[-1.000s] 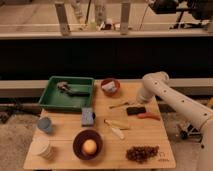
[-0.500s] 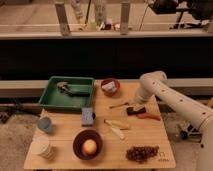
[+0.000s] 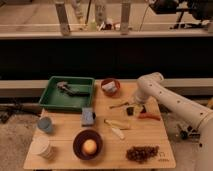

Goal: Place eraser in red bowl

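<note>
Eraser (image 3: 130, 111) lay on the table (image 3: 160, 150), right of the red bowl (image 3: 110, 86) and nearer the front edge, apart from it; its long axis could not be made out. The gripper (image 3: 135, 106) hung right over it, and whether it was open or gripping could not be told. The red bowl lay up and left of both, across bare wood crossed only by a thin tool (image 3: 119, 105). A green tray (image 3: 52, 95) sat just left of the red bowl, so the carry likely had room
</note>
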Robot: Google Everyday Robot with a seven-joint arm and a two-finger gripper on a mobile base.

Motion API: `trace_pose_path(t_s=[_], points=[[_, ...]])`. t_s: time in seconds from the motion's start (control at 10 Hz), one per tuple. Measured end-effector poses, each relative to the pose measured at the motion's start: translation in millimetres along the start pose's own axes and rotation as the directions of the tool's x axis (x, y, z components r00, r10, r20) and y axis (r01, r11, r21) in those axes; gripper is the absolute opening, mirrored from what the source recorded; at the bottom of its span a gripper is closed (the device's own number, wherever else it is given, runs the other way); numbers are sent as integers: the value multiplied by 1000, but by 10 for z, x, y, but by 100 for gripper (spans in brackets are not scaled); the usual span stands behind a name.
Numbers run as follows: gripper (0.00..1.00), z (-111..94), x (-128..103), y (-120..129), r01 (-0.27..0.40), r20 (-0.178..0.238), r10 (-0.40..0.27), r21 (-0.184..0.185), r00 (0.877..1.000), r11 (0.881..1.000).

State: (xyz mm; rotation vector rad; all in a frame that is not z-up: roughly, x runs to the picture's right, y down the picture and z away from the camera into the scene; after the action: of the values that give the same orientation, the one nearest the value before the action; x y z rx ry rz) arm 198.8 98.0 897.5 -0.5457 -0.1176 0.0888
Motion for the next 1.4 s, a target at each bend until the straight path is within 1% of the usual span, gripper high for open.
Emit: trace_pose_path(t_s=[0.2,0.4,0.6,0.9,1.0,1.1,1.2,1.4], points=[[80,33,16,9,-13,5,13,2,1000,1000],[80,39,83,18,-39,16,39,5,999,999],[80,70,81,27,-42,25,42,1,999,999],[80,85,104,29,-47,24,47,-1,999,999],[80,99,102,21,-53,30,53,-6,998,999],[80,136,99,27,-57,46,58,-16,997,998],[80,171,121,23,-69,54,70,-18,996,997],[80,202,113,22,-73,57,74,-17,996,997]])
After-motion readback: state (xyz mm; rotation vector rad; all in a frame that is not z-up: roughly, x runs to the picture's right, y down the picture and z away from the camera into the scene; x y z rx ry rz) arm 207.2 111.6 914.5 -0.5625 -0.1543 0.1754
